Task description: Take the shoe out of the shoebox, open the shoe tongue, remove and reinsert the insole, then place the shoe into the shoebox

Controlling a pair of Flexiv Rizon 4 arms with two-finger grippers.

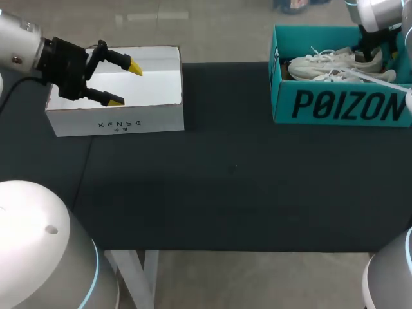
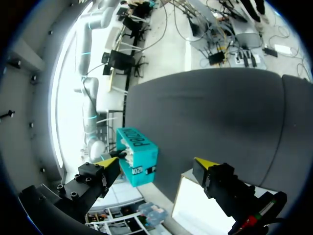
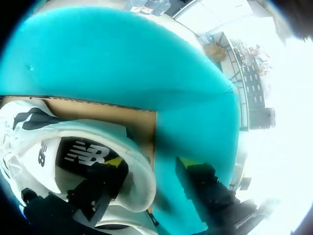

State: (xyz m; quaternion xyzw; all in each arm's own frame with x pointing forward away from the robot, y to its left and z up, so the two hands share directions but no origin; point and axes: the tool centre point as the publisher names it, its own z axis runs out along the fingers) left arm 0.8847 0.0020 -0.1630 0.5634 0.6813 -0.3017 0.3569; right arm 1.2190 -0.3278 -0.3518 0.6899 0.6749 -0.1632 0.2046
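Shoe [image 1: 335,65]: white, laces loose, standing upright inside teal shoebox [image 1: 341,106] at far right of dark surface [image 1: 225,167].

Head view. Right gripper [image 1: 376,55] down inside shoebox at heel end of shoe; fingers partly visible here. Left gripper [image 1: 122,82] hovering over open white box [image 1: 116,119] at far left, well apart from shoebox; yellow-tipped fingers spread, nothing between them.

Left wrist view. Left gripper [image 2: 161,169] fingers spread wide, empty. Edge of white box [image 2: 195,210] under the fingers, bare surface [image 2: 210,112] ahead, shoebox [image 2: 139,156] far across it. No contact with anything.

Right wrist view. Right gripper [image 3: 146,169] straddling heel collar of shoe [image 3: 98,142]: one finger inside the opening over the dark insole [image 3: 80,156], the other outside between heel and teal wall of shoebox [image 3: 186,98]. Fingers apart; heel collar between them, whether both press it cannot be told, so read as no longer clamped.

Judgement: scene fits a release after setting shoe back in.

Handling notes:
- Keep inner finger off the insole edge, to avoid dragging it.
- Keep outer finger clear of the shoebox wall; little room there, box light and likely to shift.
- Any vertical motion straight up, heel collar is soft and may fold.
- Watch loose laces against box rim.
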